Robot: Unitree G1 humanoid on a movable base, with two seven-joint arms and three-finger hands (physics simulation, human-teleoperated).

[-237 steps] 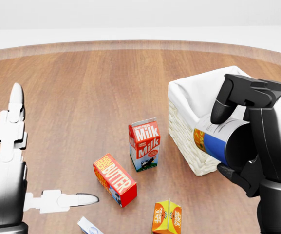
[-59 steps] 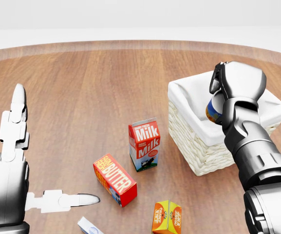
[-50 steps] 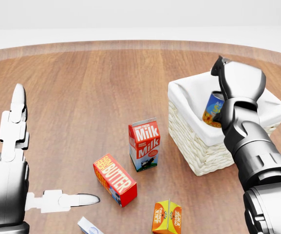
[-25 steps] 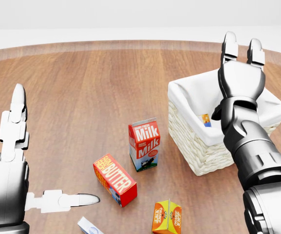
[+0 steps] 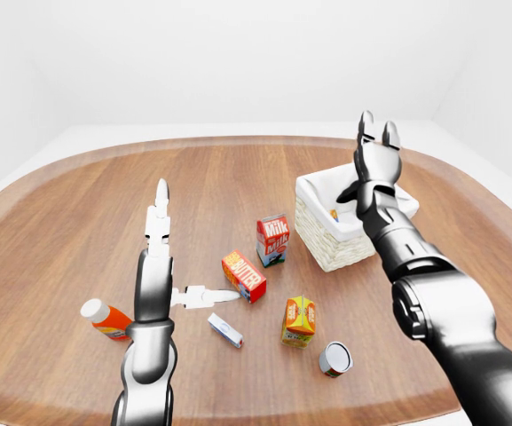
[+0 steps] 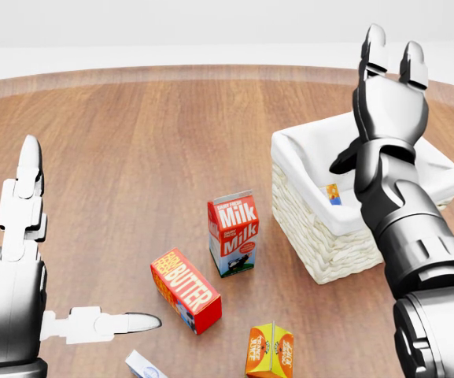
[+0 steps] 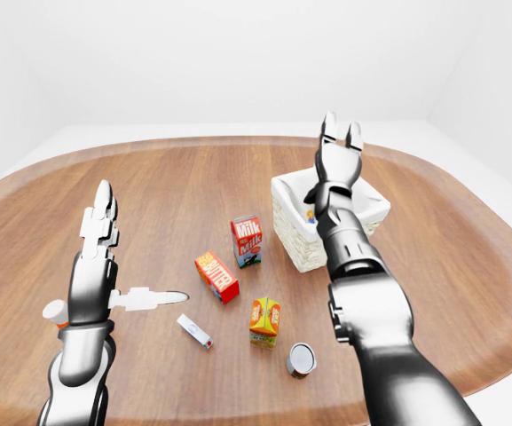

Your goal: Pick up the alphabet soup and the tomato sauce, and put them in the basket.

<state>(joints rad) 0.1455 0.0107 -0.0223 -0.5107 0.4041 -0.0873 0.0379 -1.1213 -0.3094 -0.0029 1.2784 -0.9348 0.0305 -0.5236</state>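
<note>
The white-lined wicker basket [image 6: 301, 211] stands at the right of the head view. Inside it lies a can with an orange and blue label [image 6: 333, 194], only a corner showing over the rim. My right hand [image 6: 388, 79] is above the basket, open, fingers spread upward and holding nothing. A second can [image 5: 334, 358] lies on the wooden table [image 5: 78, 222] with its grey end toward me, at the lower right of the left-eye view; its label is hidden. My left hand [image 6: 77, 252] hovers open at the left, away from both cans.
A milk carton [image 6: 233, 233], a butter box [image 6: 185, 290] and an orange juice carton [image 6: 270, 350] stand left of the basket. A small white and blue box [image 5: 225, 330] and an orange bottle with a white cap [image 5: 105, 318] lie near my left arm.
My right hand carried the orange and blue can over the basket, opened, and the can dropped inside. The hand has since risen slightly. The left arm has not moved.
</note>
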